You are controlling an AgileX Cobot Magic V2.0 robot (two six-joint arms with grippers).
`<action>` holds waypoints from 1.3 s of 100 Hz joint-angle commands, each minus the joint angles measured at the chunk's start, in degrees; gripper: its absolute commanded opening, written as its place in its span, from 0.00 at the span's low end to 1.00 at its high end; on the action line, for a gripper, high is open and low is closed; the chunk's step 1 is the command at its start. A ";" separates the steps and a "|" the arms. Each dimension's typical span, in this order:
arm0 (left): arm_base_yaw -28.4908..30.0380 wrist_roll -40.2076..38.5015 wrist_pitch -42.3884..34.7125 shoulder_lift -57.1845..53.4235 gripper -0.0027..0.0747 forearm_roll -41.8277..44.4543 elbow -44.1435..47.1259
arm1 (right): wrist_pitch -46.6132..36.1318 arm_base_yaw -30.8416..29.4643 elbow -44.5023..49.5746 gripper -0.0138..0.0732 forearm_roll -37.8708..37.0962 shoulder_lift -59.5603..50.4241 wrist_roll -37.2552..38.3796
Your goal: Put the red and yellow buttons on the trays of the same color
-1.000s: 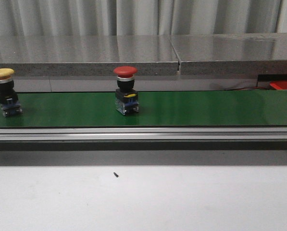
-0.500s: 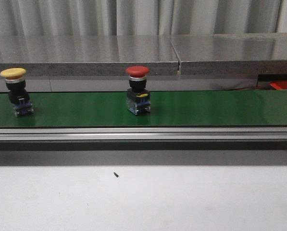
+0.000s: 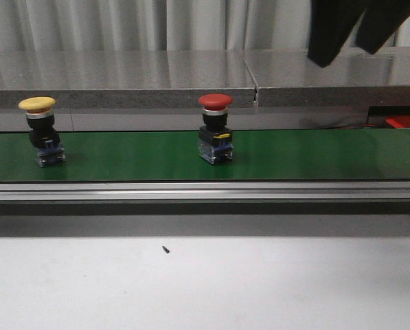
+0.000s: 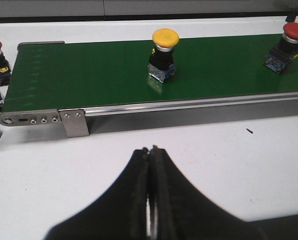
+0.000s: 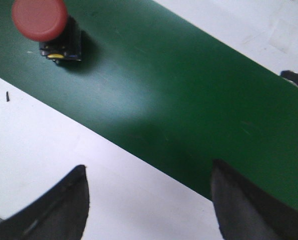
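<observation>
Yellow button (image 3: 40, 130) and red button (image 3: 215, 128) stand upright, well apart.

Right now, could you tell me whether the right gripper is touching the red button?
Apart. In the right wrist view the open right gripper hangs above the belt, and the red button stands well off from both fingers.

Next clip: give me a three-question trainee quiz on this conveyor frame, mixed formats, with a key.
1. True or false: the red button lies toppled on the green belt.
2. Which gripper is shut, with nothing between its fingers? A) left gripper B) right gripper
3. Fill in: in the front view, the button nearer the belt's left end is the ____ button.

Key: 1 false, it stands upright; 2 A; 3 yellow.
</observation>
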 commanded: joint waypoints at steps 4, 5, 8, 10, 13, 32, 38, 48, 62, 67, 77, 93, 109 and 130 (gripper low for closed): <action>-0.47 0.07 -3.69 0.55 0.01 -0.97 -1.30 | 4.19 1.16 -8.40 0.75 0.17 4.74 -0.48; -0.47 0.07 -3.69 0.55 0.01 -0.97 -1.30 | 4.19 1.16 -8.77 0.75 0.17 4.74 -0.48; -0.47 0.07 -3.69 0.55 0.01 -0.97 -1.30 | 5.46 1.24 -10.67 0.75 0.59 6.42 -0.48; -0.47 0.07 -3.69 0.55 0.01 -0.97 -1.30 | 5.88 1.32 -11.40 0.75 0.92 7.07 -0.56; -0.47 0.07 -3.69 0.55 0.01 -0.97 -1.30 | 6.78 1.37 -12.77 0.75 1.49 8.32 -0.71; -0.47 0.07 -3.69 0.55 0.01 -0.97 -1.30 | 9.74 1.37 -20.25 0.75 6.86 15.18 -3.16; -0.47 0.07 -3.69 0.55 0.01 -0.97 -1.30 | 10.27 1.37 -22.11 0.75 8.30 17.15 -3.53; -0.47 0.07 -3.69 0.55 0.01 -0.97 -1.30 | 10.55 1.42 -23.94 0.75 9.74 19.81 -3.52; -0.47 0.07 -3.69 0.55 0.01 -0.97 -1.30 | 9.40 1.42 -25.18 0.75 10.28 22.98 -3.52; -0.47 0.07 -3.69 0.55 0.01 -0.97 -1.30 | 8.35 1.42 -25.18 0.75 10.28 23.61 -3.52; -0.47 0.07 -3.69 0.55 0.01 -0.97 -1.30 | 7.22 1.42 -25.18 0.72 10.05 24.72 -3.86; -0.47 0.07 -3.69 0.55 0.01 -0.97 -1.30 | 6.94 1.42 -25.18 0.46 8.56 25.26 -3.86; -0.47 0.07 -3.69 0.55 0.01 -0.97 -1.30 | 6.94 1.42 -25.18 0.38 8.50 25.26 -3.86; -0.47 0.07 -3.69 0.55 0.01 -0.97 -1.30 | 6.89 0.81 -25.79 0.38 7.95 24.22 -3.81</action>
